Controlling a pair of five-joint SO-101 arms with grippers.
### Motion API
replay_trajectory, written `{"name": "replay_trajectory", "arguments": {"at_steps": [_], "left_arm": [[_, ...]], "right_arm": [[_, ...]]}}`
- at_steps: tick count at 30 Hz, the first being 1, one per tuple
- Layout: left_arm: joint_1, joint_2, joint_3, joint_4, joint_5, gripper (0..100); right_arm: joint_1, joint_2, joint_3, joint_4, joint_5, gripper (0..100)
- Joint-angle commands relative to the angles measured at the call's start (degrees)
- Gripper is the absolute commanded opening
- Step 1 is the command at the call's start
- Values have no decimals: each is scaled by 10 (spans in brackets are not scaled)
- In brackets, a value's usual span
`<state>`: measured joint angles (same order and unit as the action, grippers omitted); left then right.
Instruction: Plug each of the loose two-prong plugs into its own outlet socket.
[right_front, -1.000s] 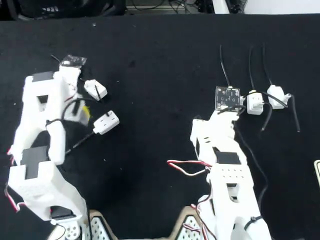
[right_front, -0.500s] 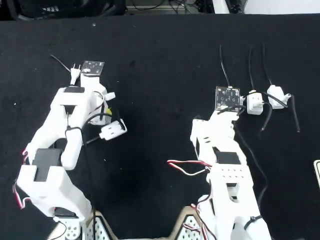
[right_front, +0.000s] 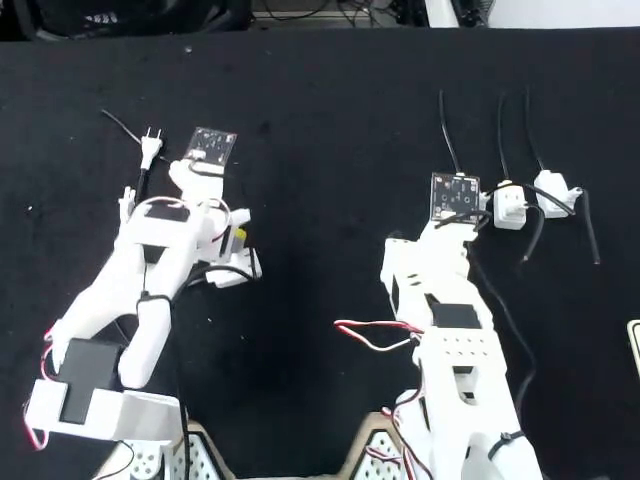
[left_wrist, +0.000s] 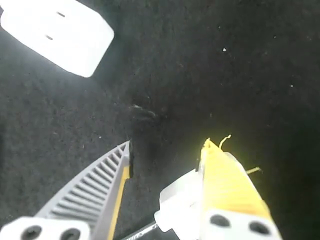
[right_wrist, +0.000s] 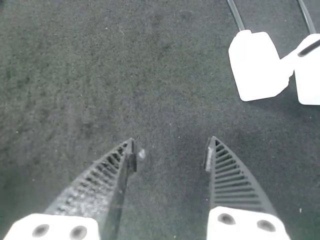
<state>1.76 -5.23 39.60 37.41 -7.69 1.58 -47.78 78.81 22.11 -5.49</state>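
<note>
The left end effector (left_wrist: 167, 145) hangs over the black bench (right_front: 320, 90) with its fingers apart. A small white piece (left_wrist: 177, 205) with a cord leans on the yellow finger (left_wrist: 225, 185). The grey finger (left_wrist: 100, 190) is well away from it, so nothing is pinched. A white socket (left_wrist: 57, 32) with two slots lies close by. The loose plug (right_front: 150, 148) lies at the far left of the bench.

The right end effector (right_wrist: 171, 141) is partly open, near two white blocks (right_front: 510, 205) on the right.

To do this step well, the left arm should probably pinch the plug by its sides and leave the prongs bare. It should then line the prongs up with the two slots and push slowly. The socket looks light and may slide, so the push should be gentle and straight.
</note>
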Motion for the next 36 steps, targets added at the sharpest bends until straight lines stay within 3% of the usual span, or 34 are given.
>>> {"name": "replay_trajectory", "arguments": {"at_steps": [1,6,13,19,22,28,36], "left_arm": [[13,-19,15,-14,4,230],[50,-34,39,-13,4,230],[44,-110,76,-13,4,230],[-44,-214,73,-12,0,234],[-102,-225,41,27,-37,234],[-217,-108,-109,107,-65,234],[-226,118,-305,124,-61,231]], "right_arm": [[6,-15,-37,-13,-4,219],[6,-15,-37,-13,-4,219],[6,-15,-37,-13,-4,219],[6,-15,-36,-13,-4,219],[6,-15,-37,-13,-4,219],[6,-15,-37,-13,-4,219],[6,-15,-36,-12,-4,219]]}}
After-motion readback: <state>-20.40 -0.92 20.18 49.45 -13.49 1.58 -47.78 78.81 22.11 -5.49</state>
